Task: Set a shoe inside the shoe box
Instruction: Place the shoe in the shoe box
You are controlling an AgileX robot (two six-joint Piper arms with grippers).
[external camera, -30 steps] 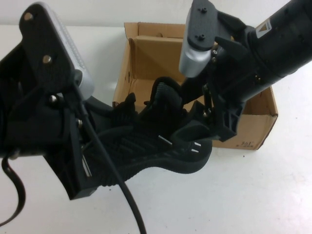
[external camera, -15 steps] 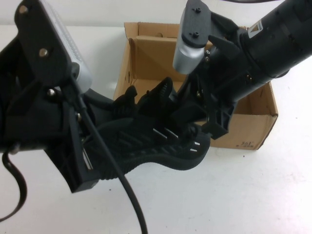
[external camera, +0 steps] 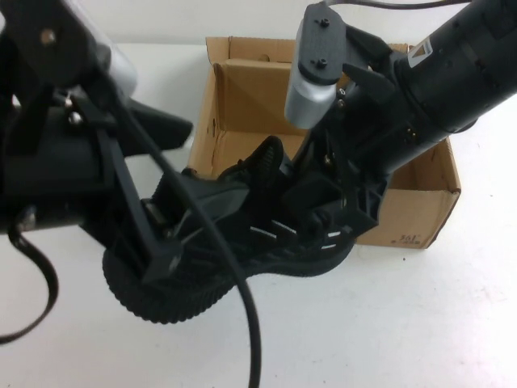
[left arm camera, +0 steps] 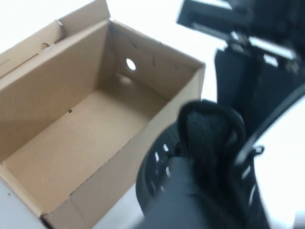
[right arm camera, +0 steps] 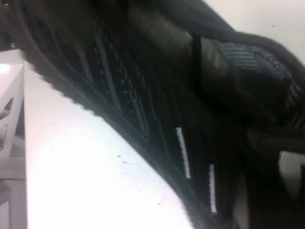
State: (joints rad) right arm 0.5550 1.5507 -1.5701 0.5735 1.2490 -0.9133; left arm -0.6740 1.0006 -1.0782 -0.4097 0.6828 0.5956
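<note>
Left gripper (external camera: 166, 242) released | right gripper (external camera: 335, 222) hides shoe (external camera: 242, 259) toe

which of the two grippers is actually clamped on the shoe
The right gripper, shut on the shoe beside the shoe box. The left gripper is at the heel, open.

Small dark print on shoe box (external camera: 404, 239) corner, too small to read

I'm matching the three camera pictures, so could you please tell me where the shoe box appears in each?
High view: box at upper centre, behind the shoe.
Left wrist view: box, open, fills the left side.
Right wrist view: not in it.
Shared landmark: the shoe.
</note>
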